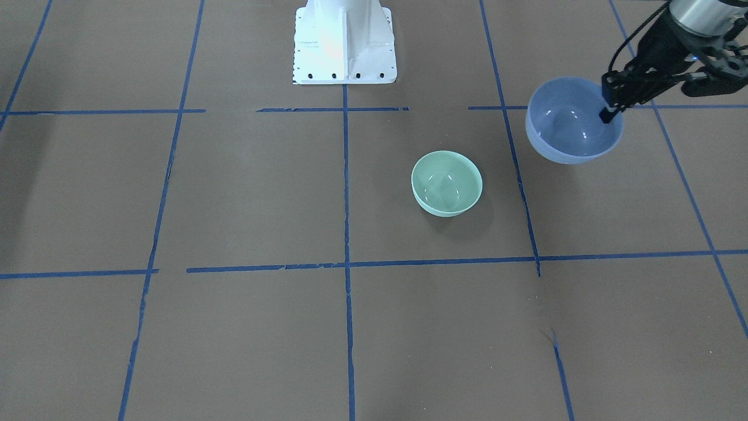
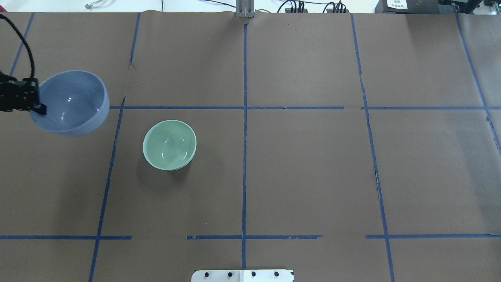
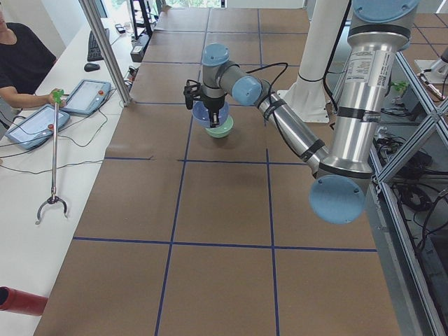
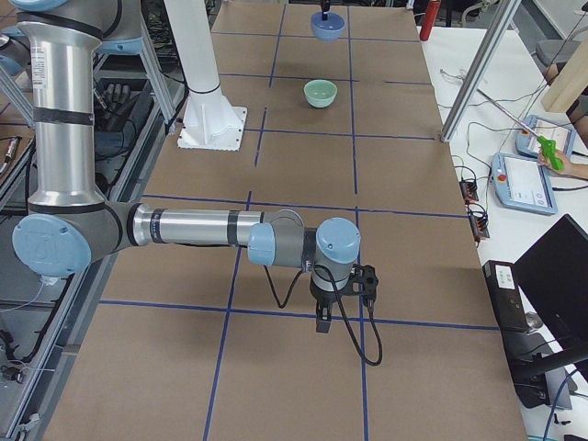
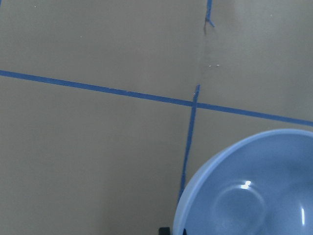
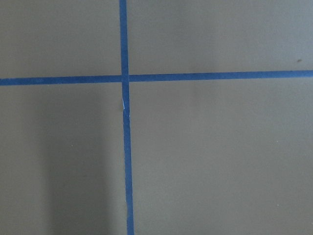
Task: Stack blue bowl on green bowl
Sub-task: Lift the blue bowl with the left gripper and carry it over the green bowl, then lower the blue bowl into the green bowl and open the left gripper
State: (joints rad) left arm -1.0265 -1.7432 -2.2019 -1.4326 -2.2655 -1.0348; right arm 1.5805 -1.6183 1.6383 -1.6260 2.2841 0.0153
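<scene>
In the upper right of the front-facing view, the left gripper (image 1: 609, 113) pinches the right-hand rim of the blue bowl (image 1: 567, 126), one finger inside the wall and one outside. The bowl hangs upright and appears lifted off the brown table (image 1: 234, 193). The green bowl (image 1: 447, 183) sits upright near that view's centre, down-left of the blue bowl and apart from it. In the lower middle of the right-side view, the right gripper (image 4: 324, 323) hangs over a blue tape line (image 4: 413, 320); whether its fingers are spread or pressed together cannot be told.
</scene>
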